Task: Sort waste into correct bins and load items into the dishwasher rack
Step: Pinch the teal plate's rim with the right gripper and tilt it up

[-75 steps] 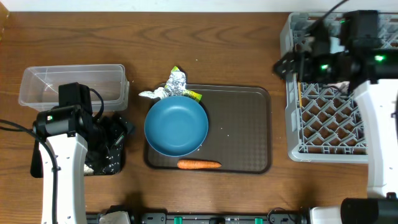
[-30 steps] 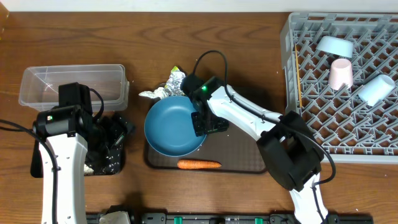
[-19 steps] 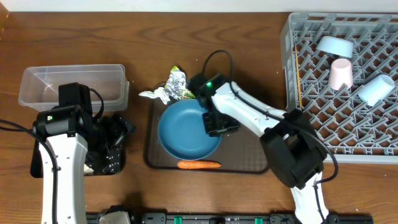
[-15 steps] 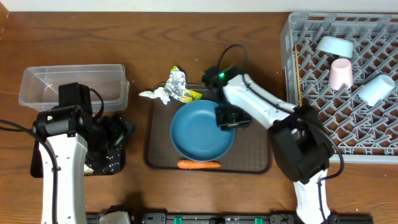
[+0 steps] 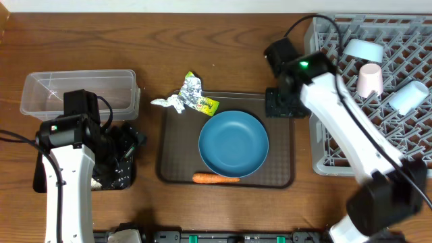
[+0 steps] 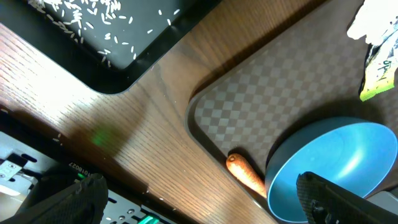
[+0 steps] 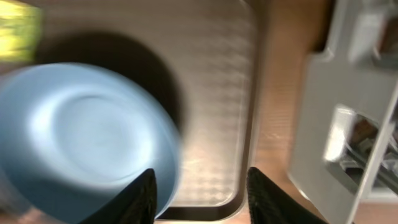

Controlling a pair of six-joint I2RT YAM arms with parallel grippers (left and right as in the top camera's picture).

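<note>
Large dark blue bowl (image 5: 233, 144) set upright on brown serving tray (image 5: 280, 172), right gripper (image 7: 202, 186) held partly open near it, empty, left gripper (image 6: 199, 202) spread wide, nothing gripped

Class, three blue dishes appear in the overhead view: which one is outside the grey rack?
The large dark blue bowl, on the brown tray beside the carrot; the small pale blue bowl and pale blue cup lie in the rack.
</note>
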